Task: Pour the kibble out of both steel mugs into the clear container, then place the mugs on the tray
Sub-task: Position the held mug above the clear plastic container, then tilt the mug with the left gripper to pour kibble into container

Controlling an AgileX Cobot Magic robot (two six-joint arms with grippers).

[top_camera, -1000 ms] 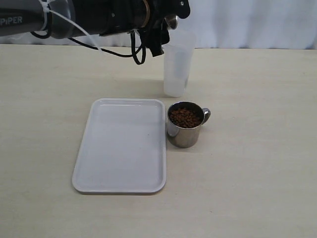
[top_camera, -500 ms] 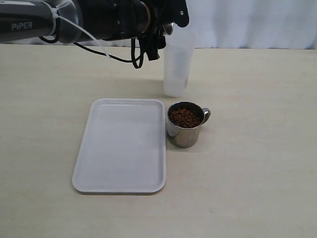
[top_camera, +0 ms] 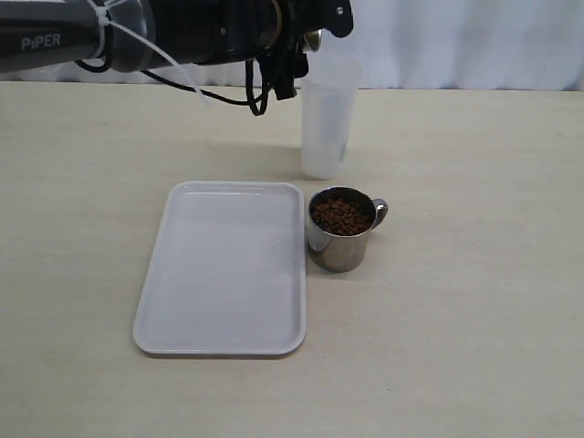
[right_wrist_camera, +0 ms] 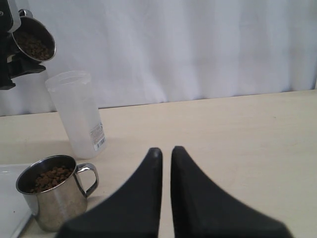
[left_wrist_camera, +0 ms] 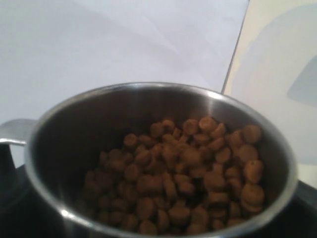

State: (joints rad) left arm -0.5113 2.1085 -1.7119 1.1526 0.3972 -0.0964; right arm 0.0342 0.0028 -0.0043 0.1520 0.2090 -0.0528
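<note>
Counted two steel mugs of kibble, one clear container, one tray. Got the left gripper clamped on the raised mug over the container by the far edge, standing mug beside the tray's right rim. Right gripper pinched nearly together, seen only from its own wrist view.

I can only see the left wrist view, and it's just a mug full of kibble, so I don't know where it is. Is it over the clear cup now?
Observer: Nearly. The right wrist view shows the held steel mug up high, just to one side of the clear container rim, tipped a little.
Operator: Has anything gone in?
Observer: No. In the exterior view the container looks empty.
Operator: Where's the other mug?
Observer: The second steel mug stands upright, full of kibble, right beside the white tray, in front of the container.
</note>
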